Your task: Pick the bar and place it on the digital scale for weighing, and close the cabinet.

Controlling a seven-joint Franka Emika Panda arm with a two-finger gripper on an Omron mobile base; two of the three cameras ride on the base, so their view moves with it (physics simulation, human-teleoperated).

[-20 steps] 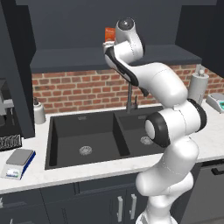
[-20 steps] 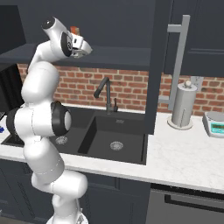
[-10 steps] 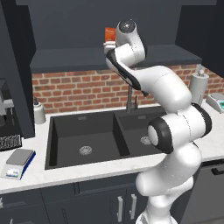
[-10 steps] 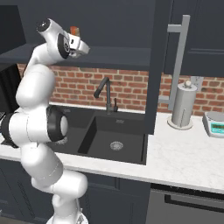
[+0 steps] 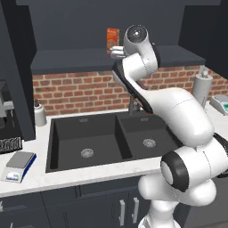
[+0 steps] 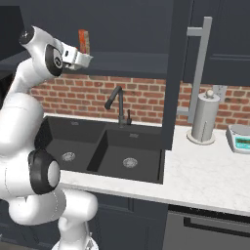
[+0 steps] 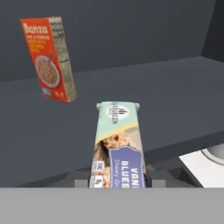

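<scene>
Left base view: arm rises from the lower right and bends up to the cabinet [image 5: 111, 26] shelf at the upper centre, where the gripper [image 5: 116, 51] sits just below an orange box [image 5: 112, 41]. Its fingers are too small and hidden to judge. A digital scale [image 5: 18, 165] lies on the counter [image 5: 67, 177] at the lower left, beside the dark sink [image 5: 107, 138].

Right base view: gripper [image 6: 84, 58] shows at the upper left, close under the orange box [image 6: 84, 41]. An open cabinet door [image 6: 176, 73] with a long silver handle [image 6: 197, 68] stands edge-on at centre right. A paper towel roll [image 6: 204, 117] and a second scale [image 6: 240, 138] sit on the counter at right. The bar cannot be made out from here.

Hand view: bar [image 7: 117, 146] is held clear of the shelf at lower centre, its near end cut off by the bottom. The fingertips grip it. The orange box [image 7: 47, 59] stands upright at the upper left, well apart, with open shelf to the right.
</scene>
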